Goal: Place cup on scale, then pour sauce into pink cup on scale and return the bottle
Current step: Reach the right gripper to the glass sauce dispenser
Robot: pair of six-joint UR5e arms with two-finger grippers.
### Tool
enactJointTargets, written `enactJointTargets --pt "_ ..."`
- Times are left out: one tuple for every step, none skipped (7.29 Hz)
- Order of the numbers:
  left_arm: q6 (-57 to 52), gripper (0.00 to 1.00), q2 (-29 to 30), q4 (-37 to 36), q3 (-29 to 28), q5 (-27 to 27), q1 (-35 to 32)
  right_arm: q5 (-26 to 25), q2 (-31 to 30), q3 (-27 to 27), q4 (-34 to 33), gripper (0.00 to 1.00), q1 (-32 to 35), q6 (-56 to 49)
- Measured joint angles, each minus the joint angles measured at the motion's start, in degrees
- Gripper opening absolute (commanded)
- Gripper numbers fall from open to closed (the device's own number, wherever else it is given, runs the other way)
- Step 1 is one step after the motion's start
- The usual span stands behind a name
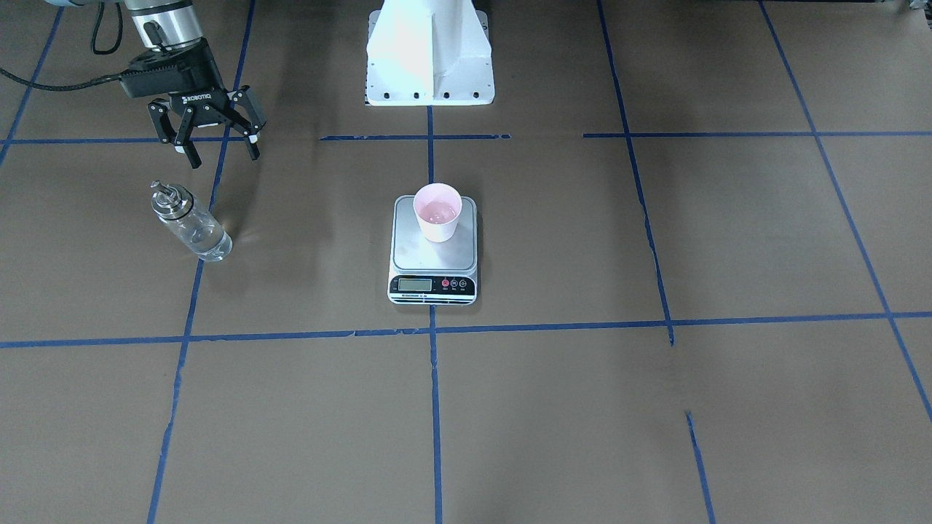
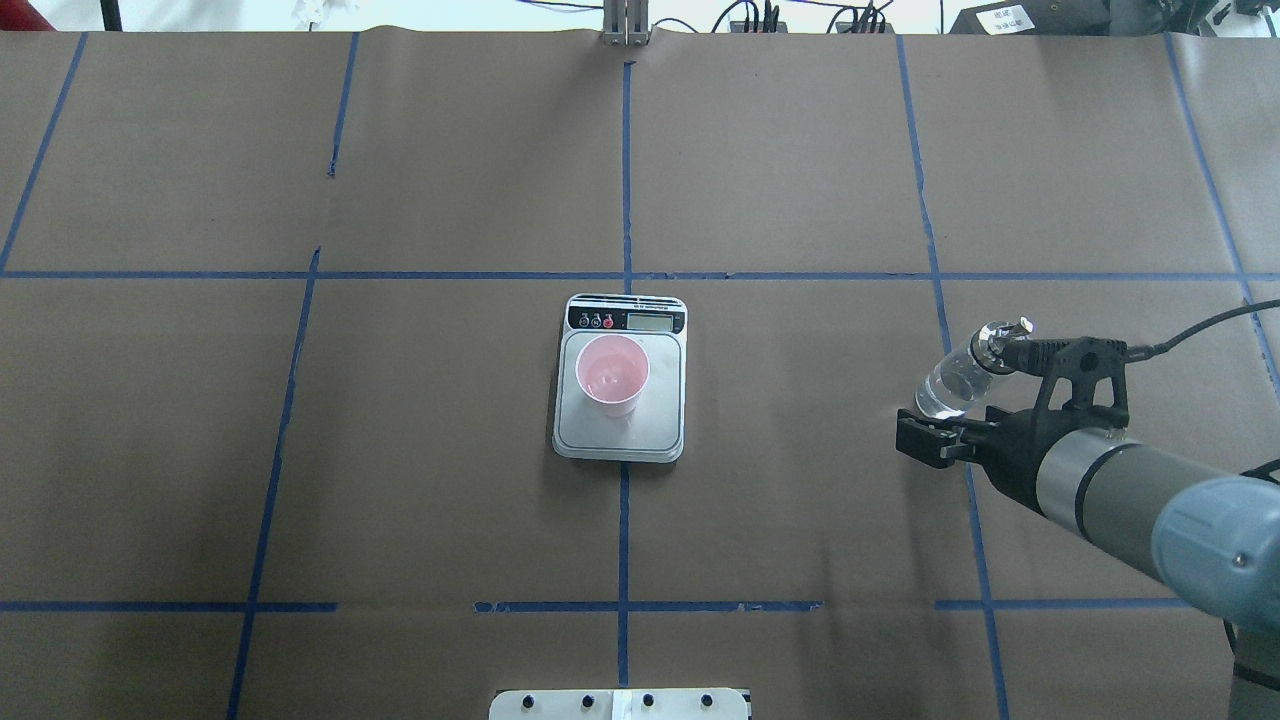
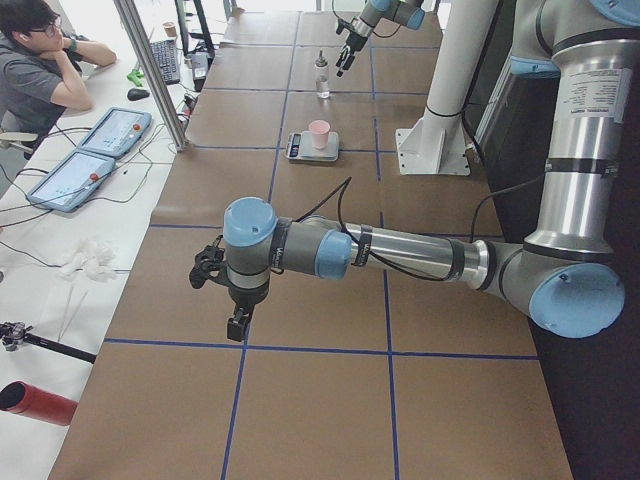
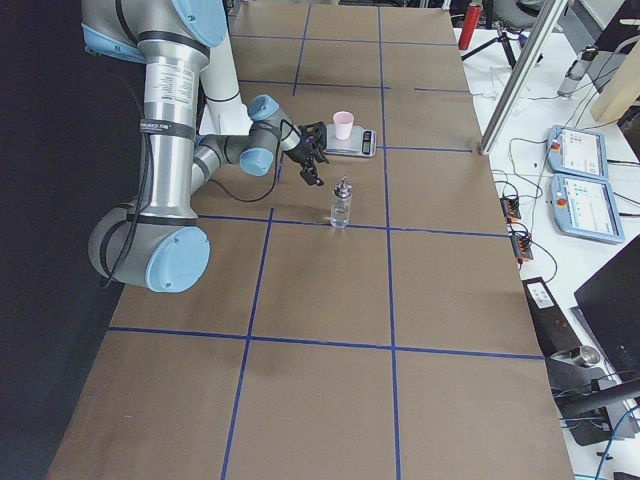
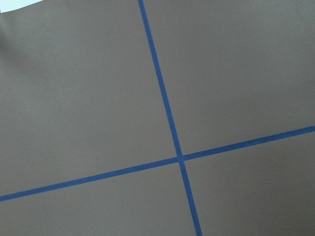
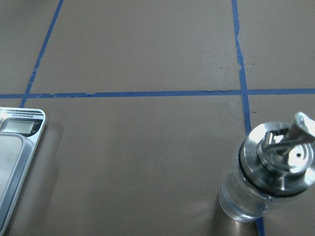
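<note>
One bottle (image 1: 191,222) stands just ahead of our right tool (image 1: 225,160), spread wide, empty.
We judge it returned; our retreat must avoid clipping it.

Brown paper table cover (image 1: 553,407), gridded with blue tape lines (image 1: 435,407). Side desk, exterior left view: seated operator (image 3: 40,75) at 10 o'clock; black keyboard (image 3: 165,60) at 11 o'clock; blue-framed tablet (image 3: 118,130) and second tablet (image 3: 68,180) at 9 o'clock; red cylinder (image 3: 35,403) at 8 o'clock.
</note>
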State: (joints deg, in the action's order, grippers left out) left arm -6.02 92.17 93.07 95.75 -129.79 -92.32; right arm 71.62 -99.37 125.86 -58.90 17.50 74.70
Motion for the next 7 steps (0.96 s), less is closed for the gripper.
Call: enactJointTargets --pt "0.04 1.0 -1.0 0.14 0.18 -0.05 -0.03 -5.11 -1.12 -4.73 6.66 1.0 -2.14 0.55" --pt "0.11 1.0 -2.3 0.24 0.1 -0.54 -0.05 -8.18 -1.5 -8.26 11.08 1.0 -2.93 0.55" --pt "0.23 1.0 -4.19 0.24 0.13 -2.77 -0.05 -10.2 -1.67 -10.11 13.2 1.0 -3.22 0.33" --pt "0.37 1.0 -6.16 0.21 0.52 -5.99 -0.04 -11.77 -1.62 -10.96 14.0 1.0 -3.3 0.19" --pt "0.44 1.0 -7.2 0.19 0.93 -7.91 0.03 -13.43 -1.44 -11.61 14.3 1.0 -3.39 0.11" --pt "0.47 1.0 -7.49 0.2 1.16 -8.61 0.05 -15.33 -1.11 -12.3 14.41 1.0 -3.49 0.03" --pt "0.5 1.0 -7.57 0.22 1.52 -8.82 0.06 -17.33 -0.48 -13.38 14.5 1.0 -3.58 -0.03"
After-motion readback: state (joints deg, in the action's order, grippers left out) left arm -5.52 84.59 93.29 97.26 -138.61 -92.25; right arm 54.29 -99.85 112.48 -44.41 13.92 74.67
